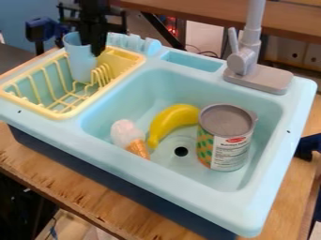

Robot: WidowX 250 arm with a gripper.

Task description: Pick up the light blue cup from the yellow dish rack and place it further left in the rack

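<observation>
At upper left, a yellow slatted plastic rack [64,115] likely steadies the upright pale-blue plastic cup [79,65] against the black claw [96,50], whether clamped I cannot tell.

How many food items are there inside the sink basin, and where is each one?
3: a yellow banana in the middle, an ice cream cone left of it, and a can upright at its right. Something small could be hidden behind the can.

Arm [94,7] cut off at top; hand [96,51] partly hides cup [80,61].
</observation>
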